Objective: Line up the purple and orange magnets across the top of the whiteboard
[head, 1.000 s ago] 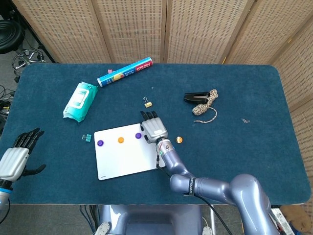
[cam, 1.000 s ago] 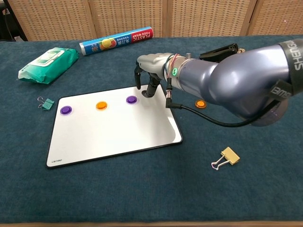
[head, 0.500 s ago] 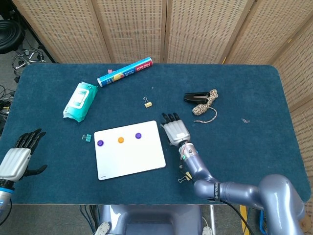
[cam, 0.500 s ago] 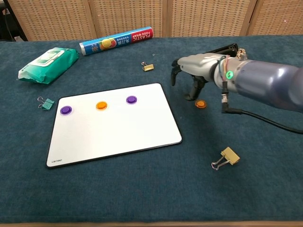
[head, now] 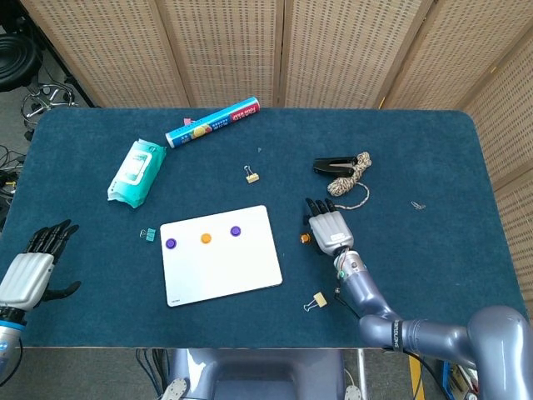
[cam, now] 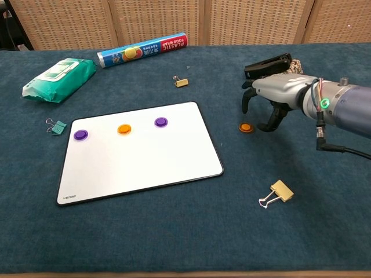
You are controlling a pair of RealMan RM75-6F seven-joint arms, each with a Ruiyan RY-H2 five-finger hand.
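Since a second ago, the right hand (cam: 268,103) has swung off the whiteboard (cam: 139,156) to hover, fingers spread and holding nothing, over the cloth just right of the loose orange magnet (cam: 246,127). Left of that hand, the board carries two purple magnets (cam: 80,134) (cam: 161,121) with an orange one (cam: 124,128) between. Far off, the left hand (head: 29,268) rests spread and empty.

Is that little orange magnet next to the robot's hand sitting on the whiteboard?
No, the orange magnet lies on the blue table cover, off the whiteboard's right edge, beside the right hand.
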